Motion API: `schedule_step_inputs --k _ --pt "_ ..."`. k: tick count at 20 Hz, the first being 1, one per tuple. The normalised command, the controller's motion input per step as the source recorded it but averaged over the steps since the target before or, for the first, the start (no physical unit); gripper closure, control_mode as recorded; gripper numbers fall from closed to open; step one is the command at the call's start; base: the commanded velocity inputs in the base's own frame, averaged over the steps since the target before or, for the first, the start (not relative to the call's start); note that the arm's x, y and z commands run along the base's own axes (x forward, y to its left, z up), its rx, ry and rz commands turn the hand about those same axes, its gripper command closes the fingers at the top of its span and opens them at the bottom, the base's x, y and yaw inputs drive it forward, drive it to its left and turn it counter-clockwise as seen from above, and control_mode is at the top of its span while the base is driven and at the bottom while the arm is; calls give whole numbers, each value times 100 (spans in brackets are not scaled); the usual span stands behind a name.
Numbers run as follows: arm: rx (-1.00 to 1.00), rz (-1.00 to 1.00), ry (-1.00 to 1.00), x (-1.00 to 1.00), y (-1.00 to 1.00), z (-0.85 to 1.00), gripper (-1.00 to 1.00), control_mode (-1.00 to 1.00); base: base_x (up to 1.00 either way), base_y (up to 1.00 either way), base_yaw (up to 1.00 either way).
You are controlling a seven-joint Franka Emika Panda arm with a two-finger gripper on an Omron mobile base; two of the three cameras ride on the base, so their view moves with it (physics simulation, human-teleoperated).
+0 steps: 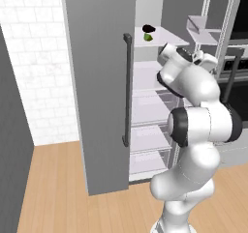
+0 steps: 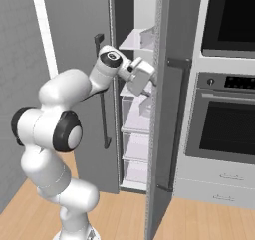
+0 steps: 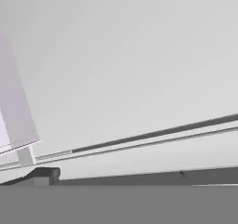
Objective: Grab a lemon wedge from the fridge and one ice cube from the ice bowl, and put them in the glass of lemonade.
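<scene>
The arm [image 1: 193,145] is seen nearest, raised from the floor in front of the fridge [image 1: 104,82] and bent toward its open interior. In the right base view the white hand [image 2: 142,74] is reached in between the fridge's shut left door and open right door, level with the upper shelves. The fingertips themselves are hidden in both base views, behind the arm in one and behind the right door's edge [image 2: 158,109] in the other. In the hand view pale grey surfaces and a few dark sloping lines are shown, and the tips cannot be made out there. The jaws are taken to stand wide apart, and nothing can be seen held between them.

The left fridge door [image 1: 97,87] is shut in the left base view, with its long dark bar handle [image 1: 128,89] running down its edge. Beside it, pale shelves and drawers [image 1: 147,145] are stacked down the fridge's interior.

Deeper in, on an upper shelf [image 1: 162,37] of the fridge, the lemon wedge [image 1: 148,36] is seen as a small yellowish-green piece. A small black lump [image 1: 149,29] is set just behind it, touching or nearly so. The wedge lies above and to the left of the arm's wrist, apart from the hand.

An oven [image 2: 224,119] is built in beside the fridge, on its right.
</scene>
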Motion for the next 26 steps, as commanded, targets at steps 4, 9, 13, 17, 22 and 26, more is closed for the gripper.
schedule_step_inputs --k 4,9,13,17,22,26 --pt "0 -18 0 -37 -97 1 -100 -100 0 0 0" --pt "0 -7 -2 -4 -59 5 -100 -100 0 0 0" --pt "0 0 -14 -4 1 14 -100 -100 0 0 0" --pt "-4 -1 -21 -19 43 32 -100 -100 0 0 0" --pt "-15 -13 -17 4 45 19 -100 -100 0 0 0" --pt "-9 -22 -4 61 -6 -2 -100 -100 0 0 0"
